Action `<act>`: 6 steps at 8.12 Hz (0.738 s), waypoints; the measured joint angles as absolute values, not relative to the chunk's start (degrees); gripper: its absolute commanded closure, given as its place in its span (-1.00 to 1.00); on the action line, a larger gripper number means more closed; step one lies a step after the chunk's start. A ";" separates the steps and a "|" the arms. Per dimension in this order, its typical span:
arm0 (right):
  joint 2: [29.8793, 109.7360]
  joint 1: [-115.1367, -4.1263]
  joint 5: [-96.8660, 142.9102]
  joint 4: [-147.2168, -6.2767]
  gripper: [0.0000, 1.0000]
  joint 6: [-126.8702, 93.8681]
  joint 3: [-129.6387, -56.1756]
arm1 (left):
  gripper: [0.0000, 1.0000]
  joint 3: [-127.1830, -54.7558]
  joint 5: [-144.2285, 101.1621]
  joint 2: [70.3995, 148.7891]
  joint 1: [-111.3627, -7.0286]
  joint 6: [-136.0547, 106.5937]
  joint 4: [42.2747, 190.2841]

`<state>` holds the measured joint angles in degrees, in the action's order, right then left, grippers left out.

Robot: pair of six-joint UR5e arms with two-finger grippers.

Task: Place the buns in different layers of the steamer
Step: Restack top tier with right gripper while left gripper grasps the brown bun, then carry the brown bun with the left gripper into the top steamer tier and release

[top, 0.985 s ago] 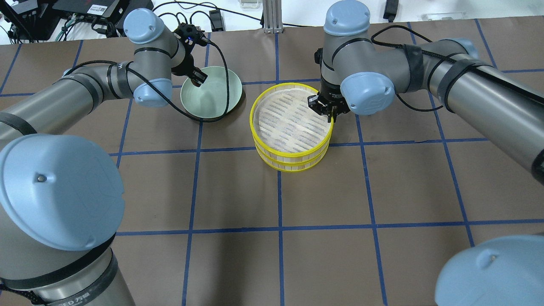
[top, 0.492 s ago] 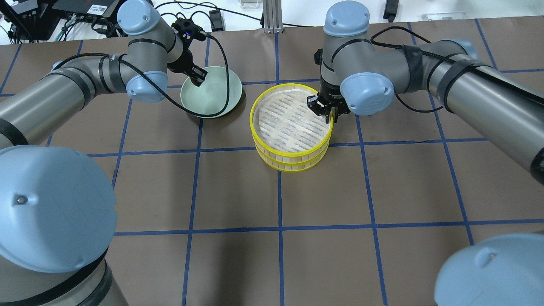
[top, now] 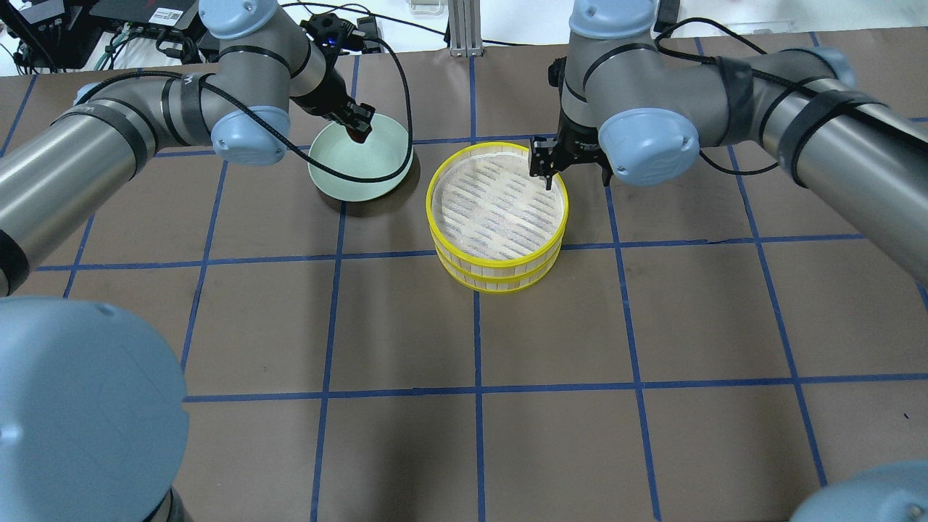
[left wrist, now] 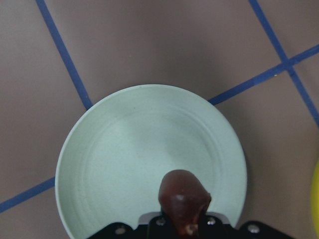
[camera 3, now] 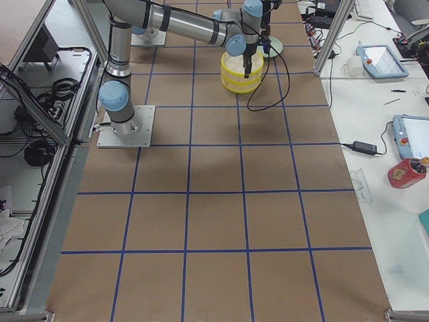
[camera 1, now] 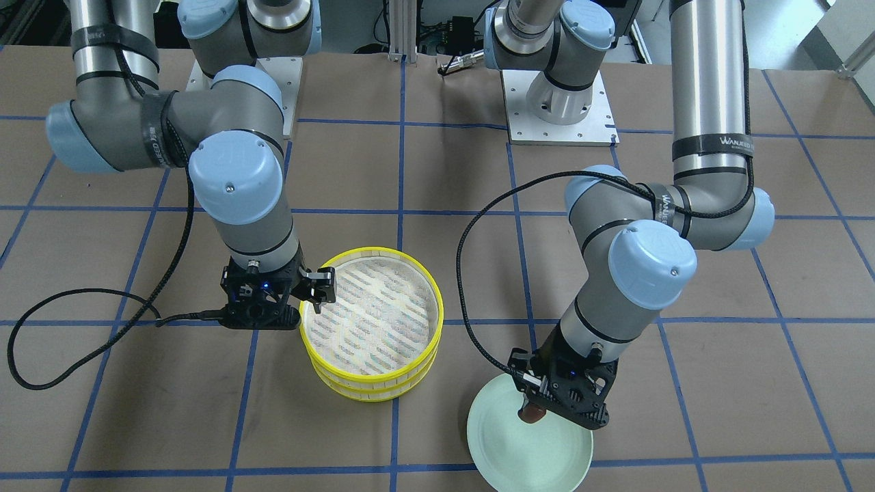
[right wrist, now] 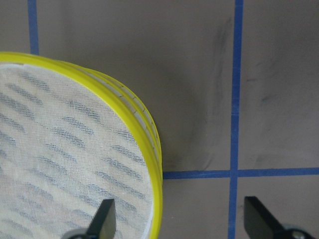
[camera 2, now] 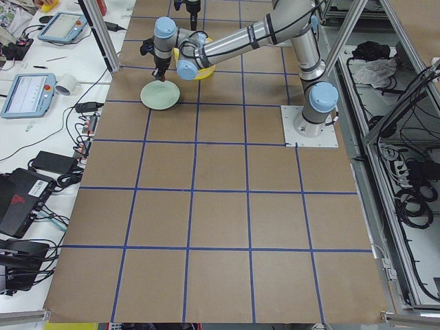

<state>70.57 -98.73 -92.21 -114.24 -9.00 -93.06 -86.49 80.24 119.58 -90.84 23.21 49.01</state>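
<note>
The steamer (top: pixel 435 225) is two yellow-rimmed trays stacked at mid-table, with the top mesh bare; it also shows in the front view (camera 1: pixel 437 321) and the right wrist view (right wrist: pixel 149 149). My left gripper (top: pixel 357 129) is shut on the dark reddish-brown bun (left wrist: pixel 183 196), held a little above the mint-green plate (top: pixel 377 177); the bun also shows in the front view (camera 1: pixel 532 412). My right gripper (top: pixel 574 172) is open and empty above the steamer's far right rim, one finger over the mesh and one over the table (right wrist: pixel 180 216). The cream-white bun is out of view.
The plate (camera 1: pixel 540 458) lies just left of the steamer on the brown, blue-gridded table (top: pixel 478 435). A black cable (camera 1: pixel 82 321) trails from the right wrist across the table. Benches with devices border the table's ends.
My left gripper has moved right and up over the plate, and the brown bun now shows in it. My right gripper has risen off the steamer's rim.
</note>
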 measured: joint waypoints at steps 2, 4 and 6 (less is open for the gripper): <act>74.80 -96.09 -91.83 -111.76 -1.00 -8.29 -93.01 | 1.00 -86.71 80.13 116.63 -95.30 14.76 50.44; 80.16 -91.81 -90.87 -105.62 -1.00 -6.24 -92.81 | 1.00 -87.55 80.19 114.37 -101.06 5.53 50.83; 86.02 -87.88 -90.38 -98.86 -1.00 -2.61 -92.75 | 0.48 -89.86 80.21 113.55 -106.67 -2.11 50.21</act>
<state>86.02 -87.88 -90.38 -98.86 -2.61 -92.75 -89.86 80.21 113.55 -106.67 -2.11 50.21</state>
